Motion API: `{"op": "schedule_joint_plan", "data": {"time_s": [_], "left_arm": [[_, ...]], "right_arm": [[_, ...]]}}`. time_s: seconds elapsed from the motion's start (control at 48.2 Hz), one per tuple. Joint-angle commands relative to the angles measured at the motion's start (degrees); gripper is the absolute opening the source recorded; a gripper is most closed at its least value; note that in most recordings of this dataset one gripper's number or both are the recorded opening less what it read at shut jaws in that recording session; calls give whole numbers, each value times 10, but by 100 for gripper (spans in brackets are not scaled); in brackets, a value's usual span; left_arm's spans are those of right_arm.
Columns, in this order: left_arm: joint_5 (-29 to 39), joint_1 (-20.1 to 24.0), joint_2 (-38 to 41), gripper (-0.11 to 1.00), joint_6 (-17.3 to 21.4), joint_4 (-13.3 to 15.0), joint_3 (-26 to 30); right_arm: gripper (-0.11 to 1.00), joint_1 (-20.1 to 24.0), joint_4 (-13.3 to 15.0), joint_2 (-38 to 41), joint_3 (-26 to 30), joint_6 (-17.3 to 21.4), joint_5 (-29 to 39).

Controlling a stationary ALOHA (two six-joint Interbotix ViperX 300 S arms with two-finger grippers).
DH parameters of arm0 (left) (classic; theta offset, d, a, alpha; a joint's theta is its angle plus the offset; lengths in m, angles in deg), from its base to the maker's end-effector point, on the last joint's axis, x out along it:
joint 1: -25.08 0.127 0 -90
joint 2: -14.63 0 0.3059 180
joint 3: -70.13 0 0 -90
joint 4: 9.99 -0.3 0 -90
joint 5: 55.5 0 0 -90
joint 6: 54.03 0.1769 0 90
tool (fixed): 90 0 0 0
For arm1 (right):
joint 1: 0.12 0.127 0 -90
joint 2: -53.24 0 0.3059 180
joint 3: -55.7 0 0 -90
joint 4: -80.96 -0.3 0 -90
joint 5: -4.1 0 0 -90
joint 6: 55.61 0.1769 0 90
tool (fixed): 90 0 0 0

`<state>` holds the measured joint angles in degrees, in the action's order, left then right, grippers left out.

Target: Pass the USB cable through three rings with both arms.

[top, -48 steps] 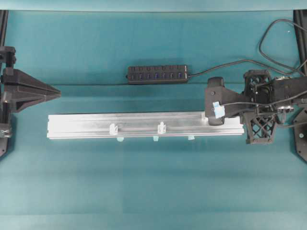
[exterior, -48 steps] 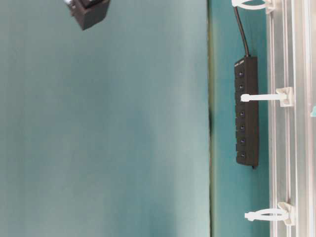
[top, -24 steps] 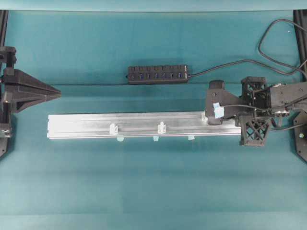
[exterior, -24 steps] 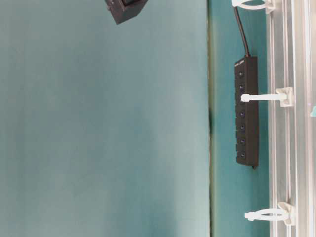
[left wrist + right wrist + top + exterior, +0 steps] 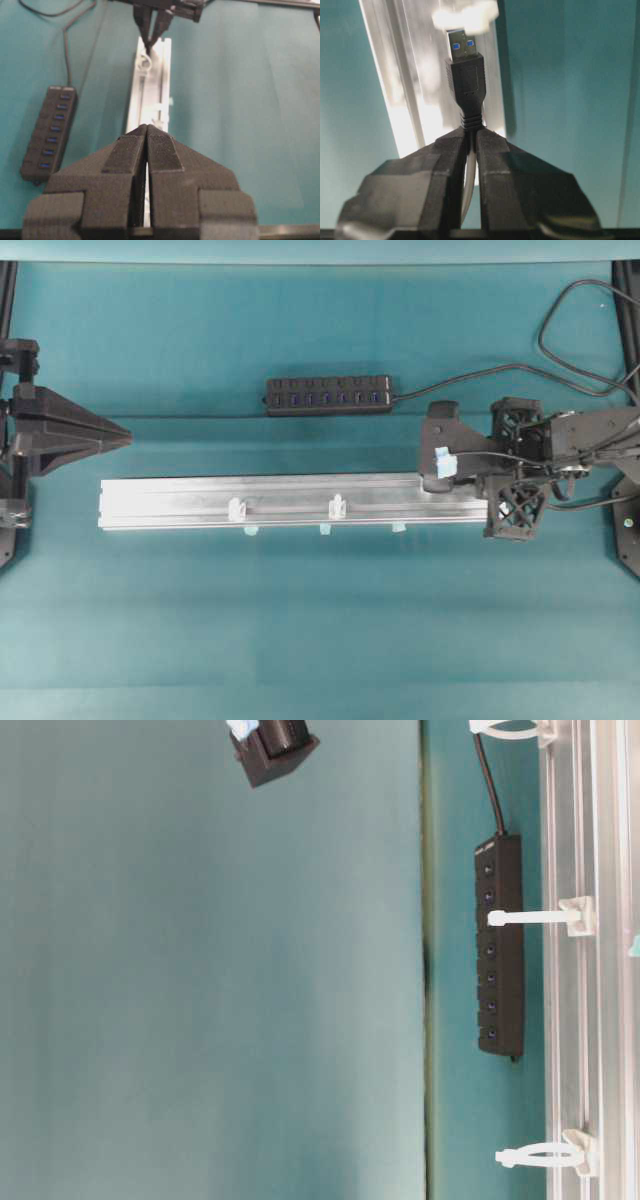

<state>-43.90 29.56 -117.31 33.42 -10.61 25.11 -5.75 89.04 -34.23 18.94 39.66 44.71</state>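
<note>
Right fingers [image 5: 470, 137] clamp USB cable [image 5: 466, 75] plug, tip near ring [image 5: 465, 15]; left fingers [image 5: 146, 132] closed, empty.

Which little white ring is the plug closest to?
The ring at the right end of the rail, just ahead of the plug that the right gripper holds. The other two rings sit farther left.
</note>
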Motion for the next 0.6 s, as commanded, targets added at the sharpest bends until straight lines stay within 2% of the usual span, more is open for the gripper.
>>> {"op": "schedule_joint_plan", "data": {"time_s": [0.0, 0.415, 0.581], "left_arm": [[-5, 1, 4, 2, 1, -1, 15], [-8, 5, 13, 2, 1, -2, 14], [-45, 16, 54, 2, -15, -1, 21]], "right_arm": [[-7, -5, 2, 7, 4, 5, -18], [-7, -9, -2, 23, 18, 12, -70], [-7, -6, -2, 23, 18, 30, -90]]}}
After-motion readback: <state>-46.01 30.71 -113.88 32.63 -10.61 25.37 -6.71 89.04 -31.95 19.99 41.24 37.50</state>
